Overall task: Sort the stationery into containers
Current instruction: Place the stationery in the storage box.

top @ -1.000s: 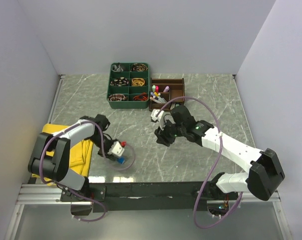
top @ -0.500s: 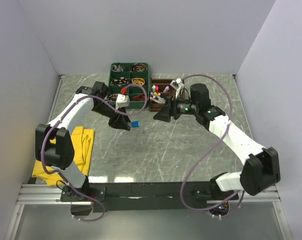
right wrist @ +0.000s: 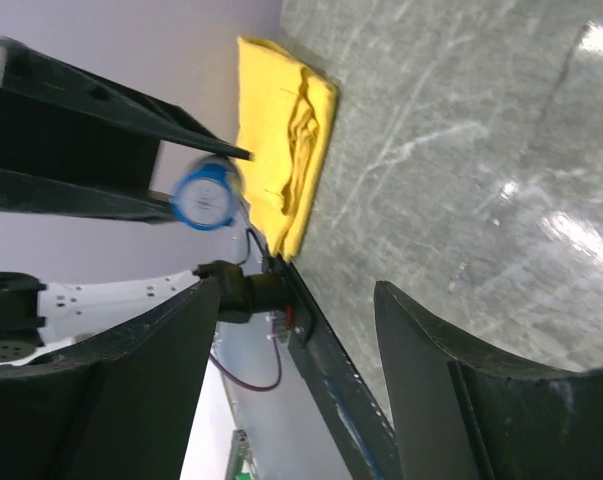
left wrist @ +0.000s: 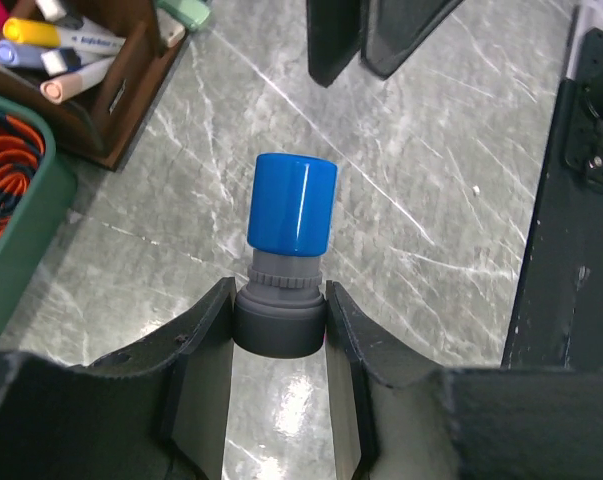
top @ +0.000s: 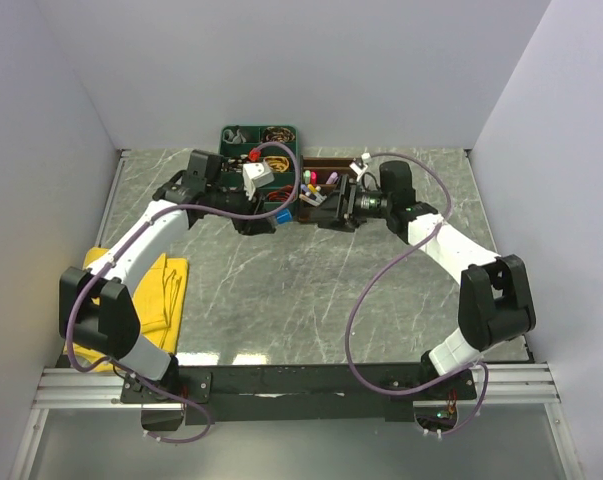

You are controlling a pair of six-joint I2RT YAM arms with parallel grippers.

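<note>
My left gripper (left wrist: 278, 305) is shut on the grey base of a blue-capped piece of stationery (left wrist: 292, 205), held above the table just in front of the brown wooden organiser (left wrist: 121, 85). From above, the blue cap (top: 281, 215) hangs at the left gripper (top: 267, 222), near the organiser (top: 349, 172). Several highlighters (left wrist: 51, 45) and markers (top: 313, 188) lie in its compartments. My right gripper (top: 324, 213) hovers by the organiser's front, facing the left one. Its jaws (right wrist: 299, 300) stand wide open with nothing between them. The blue cap (right wrist: 203, 197) shows in its view.
A green divided tray (top: 221, 170) with coiled cables stands left of the organiser; its rim (left wrist: 21, 260) is close to my left gripper. A yellow cloth (top: 166, 290) lies at the table's left front. The right gripper's fingers (left wrist: 381, 35) sit just beyond the blue cap.
The left arm has carried the blue-capped piece from beside the yellow cloth to the organiser's front. The right arm swung back to the organiser and its jaws opened wider.
</note>
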